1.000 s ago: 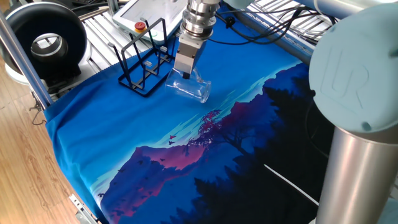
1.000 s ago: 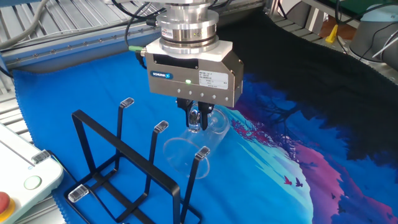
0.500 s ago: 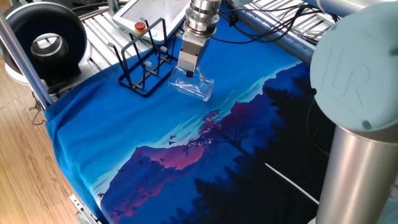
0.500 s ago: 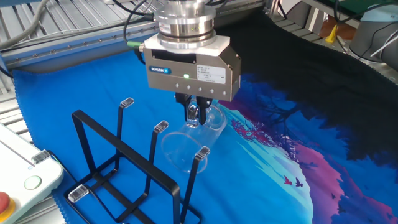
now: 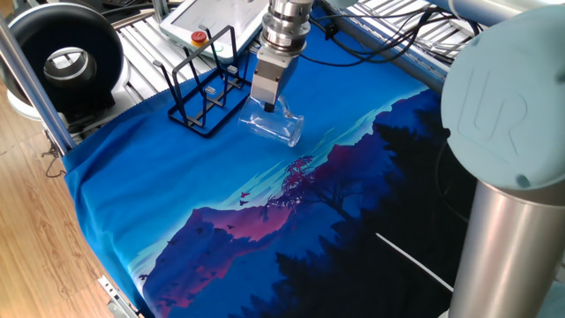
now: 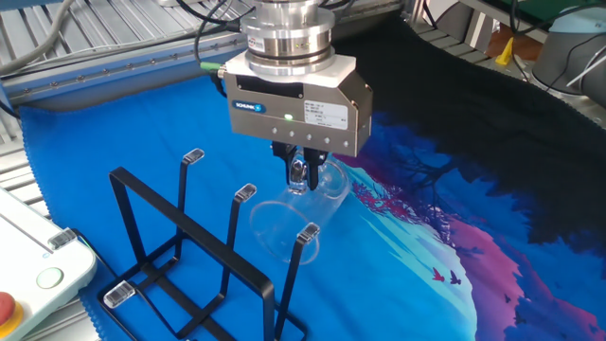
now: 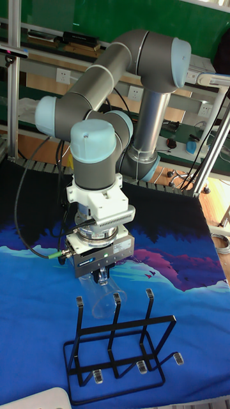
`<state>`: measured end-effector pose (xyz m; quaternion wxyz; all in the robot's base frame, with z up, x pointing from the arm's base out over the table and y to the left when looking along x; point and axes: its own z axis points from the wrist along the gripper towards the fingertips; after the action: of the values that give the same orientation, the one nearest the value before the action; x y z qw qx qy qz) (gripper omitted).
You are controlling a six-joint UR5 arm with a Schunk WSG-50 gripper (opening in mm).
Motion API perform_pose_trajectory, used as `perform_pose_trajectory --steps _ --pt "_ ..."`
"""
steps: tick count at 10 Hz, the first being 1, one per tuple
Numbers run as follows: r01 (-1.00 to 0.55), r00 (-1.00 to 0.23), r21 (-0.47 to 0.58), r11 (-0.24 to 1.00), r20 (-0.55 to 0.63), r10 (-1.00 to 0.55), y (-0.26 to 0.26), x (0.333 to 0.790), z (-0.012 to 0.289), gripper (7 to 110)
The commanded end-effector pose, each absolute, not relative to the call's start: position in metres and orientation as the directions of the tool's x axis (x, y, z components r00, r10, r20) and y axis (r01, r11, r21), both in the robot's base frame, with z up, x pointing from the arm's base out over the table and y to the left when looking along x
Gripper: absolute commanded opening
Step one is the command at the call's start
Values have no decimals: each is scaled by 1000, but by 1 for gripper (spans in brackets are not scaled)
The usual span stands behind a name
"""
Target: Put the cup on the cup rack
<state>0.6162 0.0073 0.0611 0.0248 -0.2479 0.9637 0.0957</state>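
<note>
The clear cup point(image 5: 275, 125) point(image 6: 289, 223) point(image 7: 102, 300) hangs tilted on its side just above the blue cloth, its open mouth toward the rack. My gripper point(image 5: 267, 106) point(image 6: 301, 180) point(image 7: 101, 277) points straight down and is shut on the cup's handle. The black wire cup rack point(image 5: 201, 88) point(image 6: 194, 275) point(image 7: 121, 348) stands right next to the cup, to its left in one fixed view. The cup's mouth sits close to the nearest upright prong point(image 6: 305, 248); I cannot tell whether they touch.
A white pendant with a red button point(image 5: 199, 26) point(image 6: 24, 275) lies behind the rack. A round black device point(image 5: 64, 60) stands off the table's left. The cloth point(image 5: 247, 212) hangs over the near edge. The arm's grey column point(image 5: 508, 177) rises at right.
The gripper and the held cup shifted slightly away from the rack, then held almost still. The rack has not moved.
</note>
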Motion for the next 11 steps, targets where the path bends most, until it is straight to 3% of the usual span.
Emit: perform_pose_trajectory --steps 1,5,6,11 --pt "-414 -910 156 897 -40 -413 -2 611 60 7" --pt "-400 -916 163 902 -27 -401 -1 609 59 7" --pt "-398 -916 170 901 -30 -399 1 609 59 22" --pt "-396 -918 171 902 -51 -393 3 613 61 22"
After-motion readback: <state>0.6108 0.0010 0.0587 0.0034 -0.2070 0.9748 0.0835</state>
